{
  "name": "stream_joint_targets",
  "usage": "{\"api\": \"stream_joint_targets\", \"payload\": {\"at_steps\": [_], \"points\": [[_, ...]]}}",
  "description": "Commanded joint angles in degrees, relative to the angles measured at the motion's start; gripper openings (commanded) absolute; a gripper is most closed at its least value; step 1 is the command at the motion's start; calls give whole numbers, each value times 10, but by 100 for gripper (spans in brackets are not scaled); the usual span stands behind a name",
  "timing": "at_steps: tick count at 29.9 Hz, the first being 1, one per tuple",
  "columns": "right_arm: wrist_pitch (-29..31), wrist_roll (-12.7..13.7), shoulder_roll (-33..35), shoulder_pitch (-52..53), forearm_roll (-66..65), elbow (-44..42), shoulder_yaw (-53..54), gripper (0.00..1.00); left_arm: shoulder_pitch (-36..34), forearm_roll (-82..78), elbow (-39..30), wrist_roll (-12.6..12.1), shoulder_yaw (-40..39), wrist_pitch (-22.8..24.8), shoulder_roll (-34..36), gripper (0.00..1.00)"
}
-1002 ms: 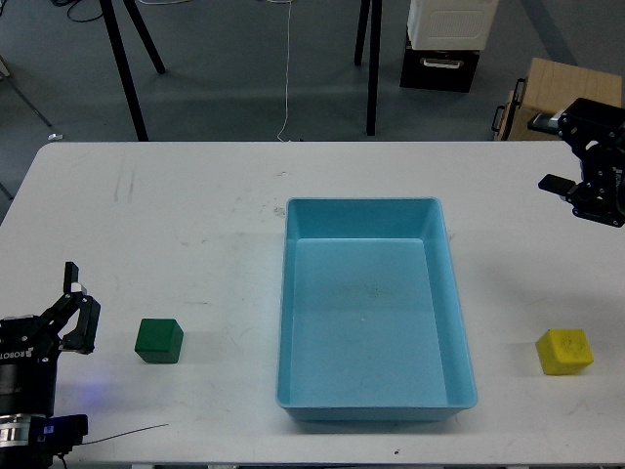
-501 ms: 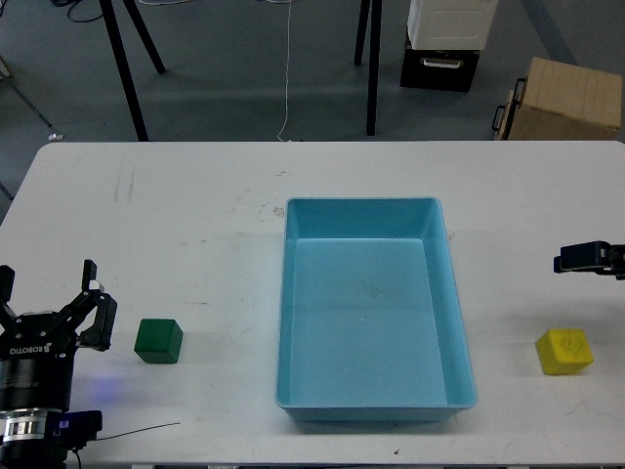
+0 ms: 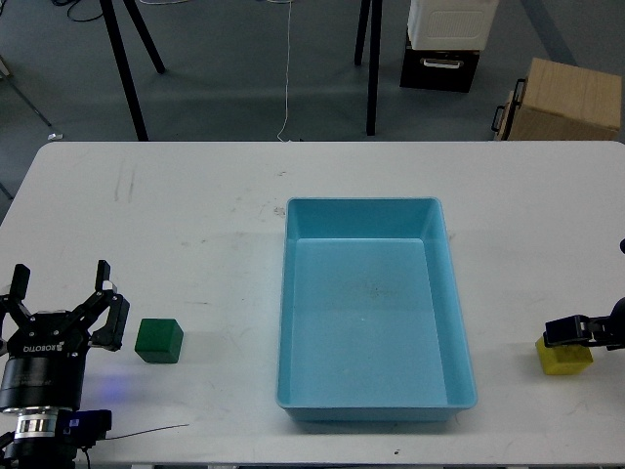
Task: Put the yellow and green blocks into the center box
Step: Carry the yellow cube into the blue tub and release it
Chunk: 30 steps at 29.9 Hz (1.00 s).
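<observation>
A green block (image 3: 159,340) sits on the white table left of the blue box (image 3: 371,313). My left gripper (image 3: 61,296) is open, its two fingers upright, just left of the green block and not touching it. A yellow block (image 3: 564,356) lies on the table right of the box. My right gripper (image 3: 564,332) comes in from the right edge; one dark finger lies right over the yellow block's top. Its other finger is out of view, so I cannot tell its state. The box is empty.
The white table (image 3: 195,225) ends close in front of the box. Beyond the far edge stand black tripod legs (image 3: 132,59), a black-and-white case (image 3: 444,39) and a wooden cabinet (image 3: 571,98) on the floor.
My right gripper has dropped from the far right, high up, down to the yellow block. My left gripper has shifted right toward the green block.
</observation>
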State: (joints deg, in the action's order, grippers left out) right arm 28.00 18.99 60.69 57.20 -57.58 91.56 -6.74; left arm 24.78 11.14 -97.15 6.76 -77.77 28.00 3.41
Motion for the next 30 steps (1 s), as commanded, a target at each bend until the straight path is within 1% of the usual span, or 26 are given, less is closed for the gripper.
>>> {"api": "stream_joint_targets", "payload": {"at_steps": [1, 6, 8, 9, 12, 14, 17, 18, 19, 22, 24, 26, 28, 30], "points": [[0, -1, -12, -9, -2, -1, 2, 100, 0, -1, 2, 1, 3, 0, -1, 100], [0, -1, -24, -14, -2, -2, 2, 99, 1, -1, 2, 1, 4, 0, -1, 100], [0, -2, -33, -17, -2, -3, 2, 95, 1, -1, 6, 1, 4, 0, -1, 100], [0, -2, -36, -17, -2, -4, 2, 89, 1, -2, 9, 1, 5, 0, -1, 100], [0, -1, -40, -17, -2, -6, 3, 49, 0, -2, 11, 1, 7, 0, -2, 100], [0, -1, -45, -18, -3, -8, 8, 25, 0, -2, 11, 2, 7, 0, -1, 100], [-15, 0, -47, -21, -2, -8, 11, 6, 1, -2, 11, 2, 7, 0, -2, 100], [-16, 0, -48, -21, -2, -8, 12, 2, 0, -2, 11, 2, 7, 0, -1, 100], [-18, 0, -47, -20, -2, -6, 15, 0, 0, -2, 12, 2, 7, 0, -1, 100], [-19, 0, -41, -19, 1, 5, 34, 0, 0, -2, 12, 2, 7, 0, -2, 100], [-19, 0, -35, -15, 4, 24, 60, 0, 0, -2, 12, 2, 7, 0, -2, 100], [-15, 0, -22, -9, 10, 46, 111, 0, 1, -2, 11, 2, 7, 0, -1, 100], [-11, -2, -18, 17, 29, 63, 145, 0, 1, -2, 11, 2, 7, 0, -1, 100], [0, -2, -33, 67, 86, 65, 143, 0, 0, -2, 12, 2, 7, 0, -1, 100]]}}
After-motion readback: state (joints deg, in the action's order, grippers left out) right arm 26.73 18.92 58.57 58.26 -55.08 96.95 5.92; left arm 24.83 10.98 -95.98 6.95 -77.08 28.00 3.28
